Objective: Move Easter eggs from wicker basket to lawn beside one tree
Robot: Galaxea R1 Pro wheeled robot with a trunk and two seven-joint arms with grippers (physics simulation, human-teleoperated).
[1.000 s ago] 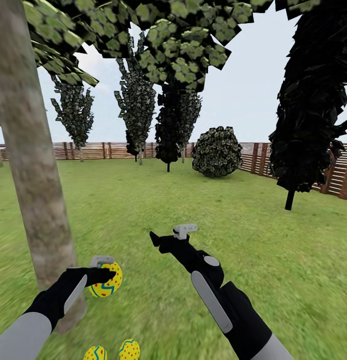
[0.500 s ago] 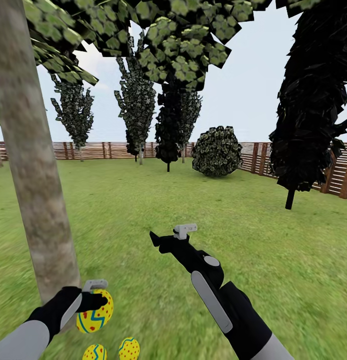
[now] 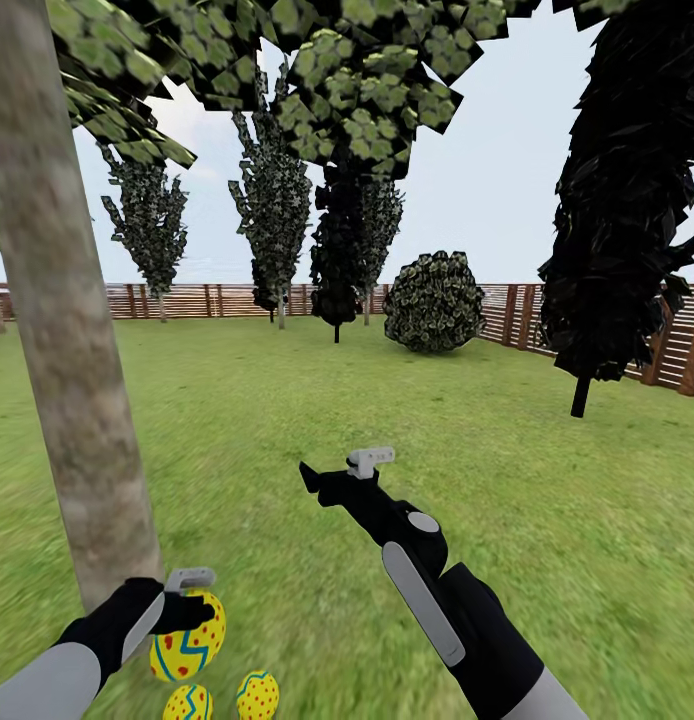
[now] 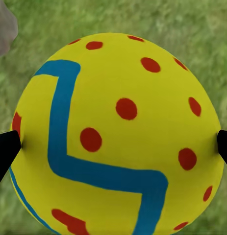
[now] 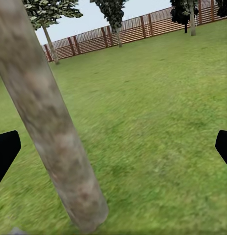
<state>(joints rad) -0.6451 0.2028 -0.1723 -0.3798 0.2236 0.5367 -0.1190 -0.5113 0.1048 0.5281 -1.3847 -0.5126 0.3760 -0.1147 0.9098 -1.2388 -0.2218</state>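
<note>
Left gripper (image 3: 183, 600) clamped on Easter egg (image 3: 188, 649), right gripper (image 3: 339, 470) spread apart, empty.

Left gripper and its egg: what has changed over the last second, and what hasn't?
The left gripper has carried the Easter egg down from beside the tree trunk to a spot still well above the lawn and the two eggs already lying there. It remains shut on the egg, whose sides the fingertips press. The right gripper, the two lying eggs and the camera stayed put.
</note>
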